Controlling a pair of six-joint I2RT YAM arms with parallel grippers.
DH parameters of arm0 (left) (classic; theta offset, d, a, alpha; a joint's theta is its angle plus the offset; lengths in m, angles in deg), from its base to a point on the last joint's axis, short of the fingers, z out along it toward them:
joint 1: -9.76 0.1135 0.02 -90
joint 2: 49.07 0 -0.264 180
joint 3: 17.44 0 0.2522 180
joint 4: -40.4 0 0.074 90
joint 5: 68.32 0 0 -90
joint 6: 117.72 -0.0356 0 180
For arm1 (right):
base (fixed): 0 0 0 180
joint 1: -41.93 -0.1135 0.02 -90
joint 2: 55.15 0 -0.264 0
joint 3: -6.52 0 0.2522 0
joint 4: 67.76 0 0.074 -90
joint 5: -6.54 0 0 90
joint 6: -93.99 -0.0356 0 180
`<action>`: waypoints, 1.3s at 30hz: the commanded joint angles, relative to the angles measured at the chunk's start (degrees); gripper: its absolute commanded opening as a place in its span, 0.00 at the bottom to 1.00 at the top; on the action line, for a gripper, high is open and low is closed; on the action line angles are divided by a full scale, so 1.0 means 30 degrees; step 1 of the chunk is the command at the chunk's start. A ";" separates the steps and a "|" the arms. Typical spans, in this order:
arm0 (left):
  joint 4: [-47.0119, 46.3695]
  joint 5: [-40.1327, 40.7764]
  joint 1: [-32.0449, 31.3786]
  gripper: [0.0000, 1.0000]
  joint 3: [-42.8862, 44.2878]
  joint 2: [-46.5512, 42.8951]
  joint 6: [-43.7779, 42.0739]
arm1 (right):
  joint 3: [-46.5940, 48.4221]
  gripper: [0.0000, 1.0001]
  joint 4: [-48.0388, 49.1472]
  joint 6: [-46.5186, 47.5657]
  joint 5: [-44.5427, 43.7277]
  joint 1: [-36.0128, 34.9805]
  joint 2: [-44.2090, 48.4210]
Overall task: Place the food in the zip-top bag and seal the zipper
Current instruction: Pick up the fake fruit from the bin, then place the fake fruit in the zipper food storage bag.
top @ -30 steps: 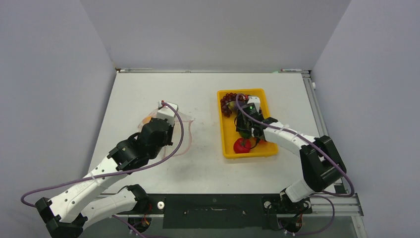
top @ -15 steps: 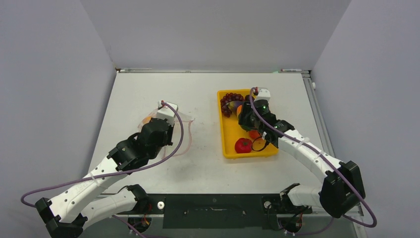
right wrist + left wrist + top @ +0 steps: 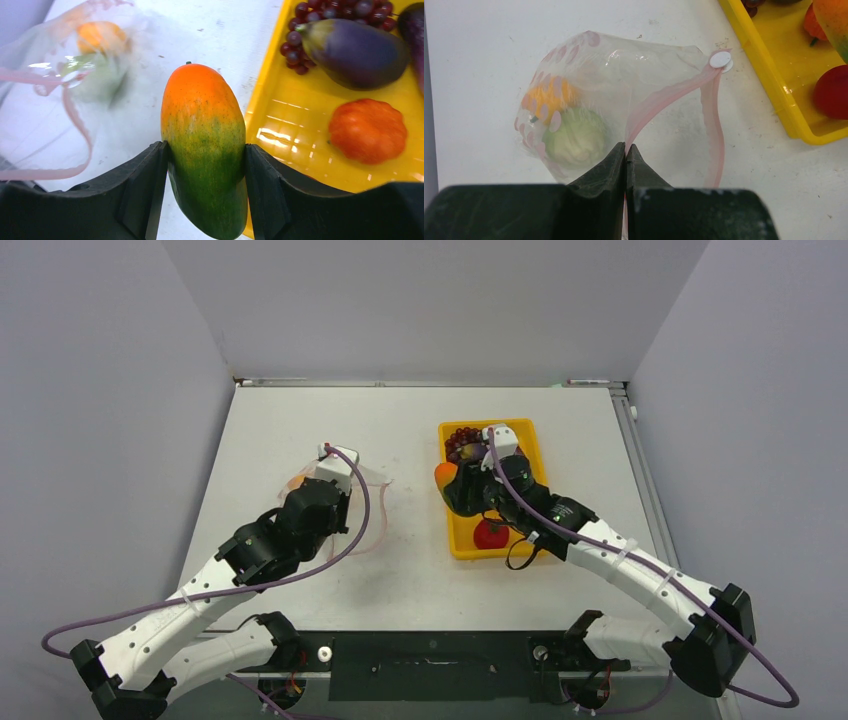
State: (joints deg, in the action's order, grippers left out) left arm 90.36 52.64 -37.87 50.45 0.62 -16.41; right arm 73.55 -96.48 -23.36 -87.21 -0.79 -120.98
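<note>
I've got the right gripper point(image 3: 205, 148) half-wide around an orange-green mango point(image 3: 202, 115); left gripper point(image 3: 626, 150) pinched tight on the zipper point(image 3: 659, 100). White tabletop point(image 3: 400, 430), grey walls point(image 3: 430, 300).

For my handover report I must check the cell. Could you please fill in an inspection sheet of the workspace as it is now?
Surface: white table, no spill seen.
Job's things: zip-top bag open, holding an orange piece and a green fruit; grapes, eggplant and pumpkin in the yellow tray.
Clutter: nothing seen.
Grippers: left gripper shut on the zipper; right gripper shut on the mango.
Cables: purple cable along each arm.
Surroundings: grey walls.
</note>
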 commanded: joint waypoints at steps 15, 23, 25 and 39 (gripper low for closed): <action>-0.0869 -0.0176 -0.0088 0.00 0.0268 -0.0194 -0.0138 | 0.2590 0.27 0.2642 0.0368 0.1308 -0.5470 -0.0957; -0.0866 -0.0156 -0.0088 0.00 0.0268 -0.0187 -0.0138 | 0.3748 0.28 0.2802 0.0173 0.0459 -0.6355 -0.2605; -0.0867 -0.0167 -0.0101 0.00 0.0257 -0.0211 -0.0138 | 0.3925 0.28 0.2919 0.0104 0.0408 -0.6506 -0.2984; -0.0868 -0.0138 -0.0088 0.00 0.0267 -0.0213 -0.0138 | 0.5016 0.29 0.3323 -0.1264 -0.0476 -0.7216 -0.5652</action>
State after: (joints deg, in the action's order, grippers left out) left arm 90.36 52.47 -37.87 50.45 0.62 -16.41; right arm 85.01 -90.17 -24.96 -86.16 -21.93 -136.41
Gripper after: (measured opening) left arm 0.003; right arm 0.532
